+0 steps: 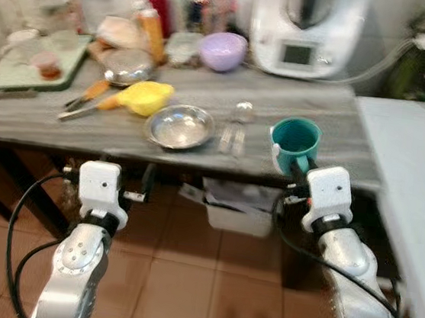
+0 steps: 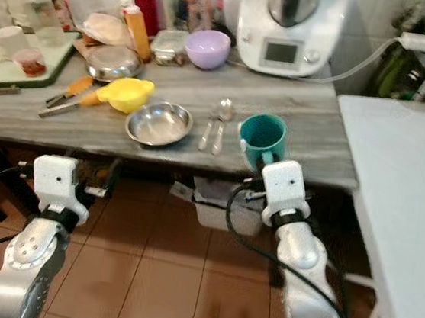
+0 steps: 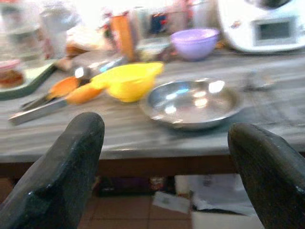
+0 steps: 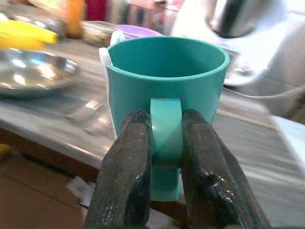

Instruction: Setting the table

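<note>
Right wrist view: right pincer (image 4: 166, 157) clamps the flat handle of a teal plastic mug (image 4: 167, 90), one black finger on each side of the strap. Mug is held upright above the near edge of the grey wooden table (image 1: 205, 89), just beyond the fingertips. Judged light, rigid, unbreakable, smooth-walled; the handle is the sound hold, though a thin strap may let the mug swing if tilted.

Left wrist view: left pincer (image 3: 167, 157) spread wide, holding nothing, in front of the table edge; ahead of it lies a shallow round steel dish (image 3: 193, 102), with a yellow plastic scoop (image 3: 128, 81) beyond and to one side.

Head views add what the wrists miss: two spoons (image 2: 215, 132) lying between dish and mug, and a white tabletop (image 2: 400, 196) to the right pincer's outer side, perhaps the place to set.
</note>
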Controlling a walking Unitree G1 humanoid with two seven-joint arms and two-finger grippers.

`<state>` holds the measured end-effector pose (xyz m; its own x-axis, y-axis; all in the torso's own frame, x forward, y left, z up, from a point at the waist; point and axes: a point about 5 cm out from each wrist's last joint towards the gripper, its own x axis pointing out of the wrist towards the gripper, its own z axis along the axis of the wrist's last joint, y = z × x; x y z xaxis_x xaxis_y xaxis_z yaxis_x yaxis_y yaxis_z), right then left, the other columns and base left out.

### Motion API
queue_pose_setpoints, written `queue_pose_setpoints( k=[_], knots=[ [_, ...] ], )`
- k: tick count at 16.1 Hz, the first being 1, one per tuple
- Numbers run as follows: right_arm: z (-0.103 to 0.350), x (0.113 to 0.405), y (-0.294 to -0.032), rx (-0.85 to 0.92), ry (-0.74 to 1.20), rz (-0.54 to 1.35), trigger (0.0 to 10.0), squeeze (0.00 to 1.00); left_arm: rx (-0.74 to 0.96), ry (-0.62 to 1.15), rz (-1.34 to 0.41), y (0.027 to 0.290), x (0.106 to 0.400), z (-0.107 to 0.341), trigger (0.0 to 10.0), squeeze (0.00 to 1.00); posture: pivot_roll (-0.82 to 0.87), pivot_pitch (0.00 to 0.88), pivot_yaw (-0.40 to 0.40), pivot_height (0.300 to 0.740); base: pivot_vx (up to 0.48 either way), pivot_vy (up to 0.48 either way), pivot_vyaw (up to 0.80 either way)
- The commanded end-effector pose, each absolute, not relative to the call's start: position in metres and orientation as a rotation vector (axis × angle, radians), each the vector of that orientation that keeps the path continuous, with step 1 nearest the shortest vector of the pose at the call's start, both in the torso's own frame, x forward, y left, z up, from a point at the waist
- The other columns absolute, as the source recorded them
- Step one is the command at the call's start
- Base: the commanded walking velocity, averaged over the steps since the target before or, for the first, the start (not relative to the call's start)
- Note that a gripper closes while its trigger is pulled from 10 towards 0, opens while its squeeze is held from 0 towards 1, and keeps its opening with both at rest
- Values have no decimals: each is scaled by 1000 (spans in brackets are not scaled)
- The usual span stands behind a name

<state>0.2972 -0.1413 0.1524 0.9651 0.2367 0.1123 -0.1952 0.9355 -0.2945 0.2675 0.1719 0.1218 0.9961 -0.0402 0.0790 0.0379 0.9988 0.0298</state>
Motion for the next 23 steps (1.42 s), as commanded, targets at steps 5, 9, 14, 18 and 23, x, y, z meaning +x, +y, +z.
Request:
queue_pose_setpoints(
  k=[5, 9, 14, 18, 23],
  knots=[
    [169, 296, -140, -303, -216, 224, 10000, 0, 21, -102, -38, 170, 269, 129, 10000, 0, -245, 95, 103, 740, 331, 0, 0],
    [177, 296, -136, -308, -248, 230, 10000, 0, 18, -104, -45, 169, 267, 131, 10000, 0, -244, 98, 103, 740, 332, 0, 0],
    [180, 295, -135, -309, -258, 236, 10000, 0, 20, -91, -52, 168, 262, 130, 10000, 0, -244, 100, 105, 740, 328, 0, 0],
    [181, 295, -134, -310, -259, 236, 10000, 0, 27, -84, -56, 169, 259, 130, 10000, 0, -240, 108, 104, 740, 326, 0, 0],
    [181, 293, -133, -315, -259, 245, 10000, 0, 72, -64, -93, 181, 246, 129, 10000, 0, -229, 124, 109, 740, 0, 0, 0]
  ],
)
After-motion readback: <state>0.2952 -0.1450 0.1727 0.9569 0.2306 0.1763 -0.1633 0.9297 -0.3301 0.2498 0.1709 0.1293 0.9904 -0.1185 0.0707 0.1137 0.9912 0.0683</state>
